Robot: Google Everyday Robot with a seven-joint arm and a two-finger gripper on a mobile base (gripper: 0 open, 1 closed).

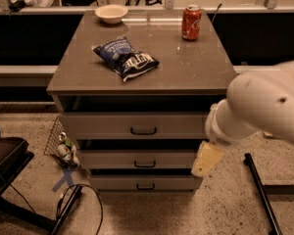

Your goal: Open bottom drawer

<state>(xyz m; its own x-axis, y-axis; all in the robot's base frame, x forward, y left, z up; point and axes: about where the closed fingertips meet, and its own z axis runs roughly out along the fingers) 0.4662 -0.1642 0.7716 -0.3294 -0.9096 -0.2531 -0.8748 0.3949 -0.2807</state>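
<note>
The grey cabinet (pixel 137 77) has three drawers. The bottom drawer (pixel 112 182) is the lowest, a plain grey-beige front with a small black bar handle (pixel 145 186); it looks closed, flush under the middle drawer (pixel 108 159). My white arm (pixel 264 106) reaches in from the right. My gripper (pixel 206 159) shows as a beige tip at the cabinet's front right corner, level with the middle drawer, right of and above the bottom handle. It touches no handle.
On the cabinet top lie a blue chip bag (pixel 125 58), a red soda can (pixel 191 22) and a white bowl (pixel 111 13). A wire basket (pixel 59 143) stands at the left. Cables (pixel 78 204) lie on the floor, and a black pole (pixel 262 195) lies at the right.
</note>
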